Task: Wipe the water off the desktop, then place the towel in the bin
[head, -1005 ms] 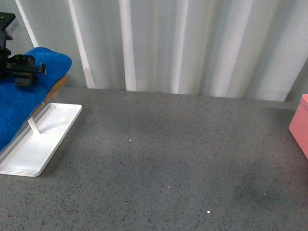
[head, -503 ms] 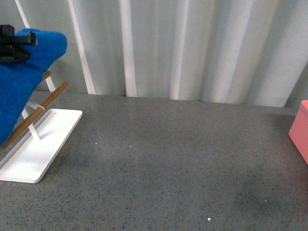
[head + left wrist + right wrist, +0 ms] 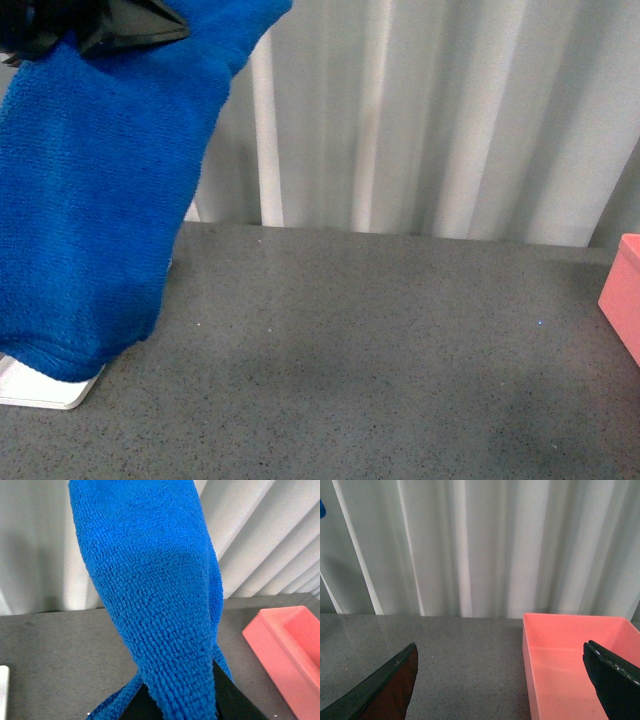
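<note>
The pink bin (image 3: 555,665) at the right edge of the speckled grey bench (image 3: 400,350) shows only its bare floor. The left tool (image 3: 125,25), clenched on the towel (image 3: 100,200), holds it high. The towel hangs lengthwise down, its hem in front of the white tray (image 3: 45,392). The right tool (image 3: 500,680) is spread wide. A pleated white wall (image 3: 420,120) stands behind.

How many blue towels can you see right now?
1. The towel hangs from the left gripper at the left of the desktop, covering most of the white tray. Another could be hidden behind it.
</note>
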Controlling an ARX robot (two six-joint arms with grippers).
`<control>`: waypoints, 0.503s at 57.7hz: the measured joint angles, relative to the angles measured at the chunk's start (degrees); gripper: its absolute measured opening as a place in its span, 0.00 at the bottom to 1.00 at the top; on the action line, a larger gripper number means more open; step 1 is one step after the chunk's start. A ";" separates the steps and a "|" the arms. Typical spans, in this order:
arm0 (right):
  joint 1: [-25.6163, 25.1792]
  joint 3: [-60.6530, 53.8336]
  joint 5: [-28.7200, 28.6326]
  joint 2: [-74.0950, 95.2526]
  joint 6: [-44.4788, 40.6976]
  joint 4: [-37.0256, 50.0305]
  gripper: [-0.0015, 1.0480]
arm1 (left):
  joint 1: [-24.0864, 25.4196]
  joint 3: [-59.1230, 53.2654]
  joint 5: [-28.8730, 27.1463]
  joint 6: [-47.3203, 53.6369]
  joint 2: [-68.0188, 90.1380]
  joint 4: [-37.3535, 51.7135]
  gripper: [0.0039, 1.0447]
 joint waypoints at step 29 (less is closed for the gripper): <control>0.00 0.00 0.00 0.00 0.00 0.00 0.93 | -13.03 -2.40 -0.76 -13.77 -0.66 9.03 0.05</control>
